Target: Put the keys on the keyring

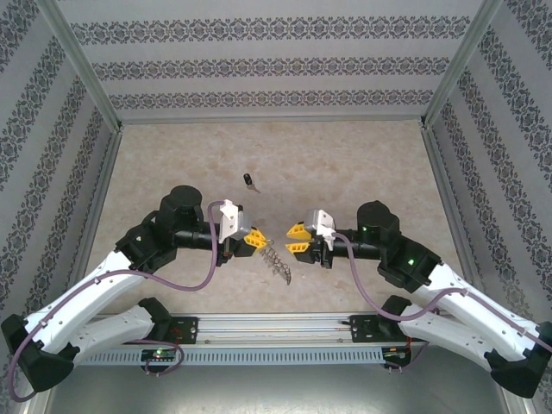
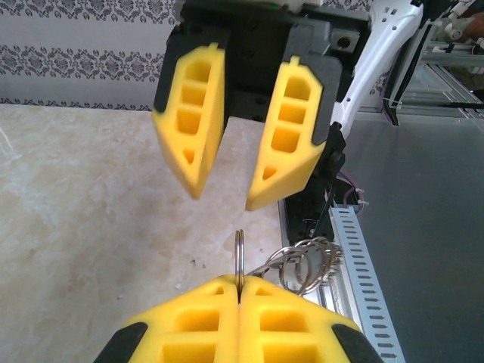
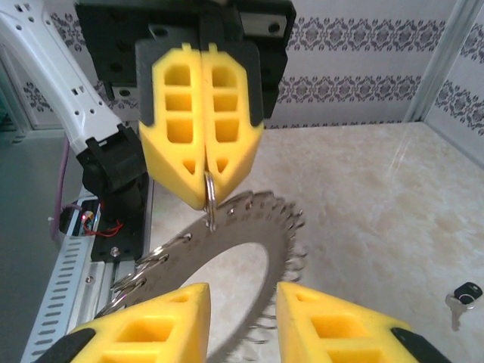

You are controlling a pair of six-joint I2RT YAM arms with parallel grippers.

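Grey keyring (image 3: 253, 231), loop tight in left gripper (image 2: 239, 286); right gripper (image 2: 224, 198) agape beside it.

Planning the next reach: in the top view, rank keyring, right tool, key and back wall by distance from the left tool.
1. keyring, pinched in the left tool, hanging at its tip.
2. right tool, facing it from the right.
3. key, lying farther back.
4. back wall, at the far end.

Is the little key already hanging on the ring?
No, the key lies on the table, well apart from the ring.
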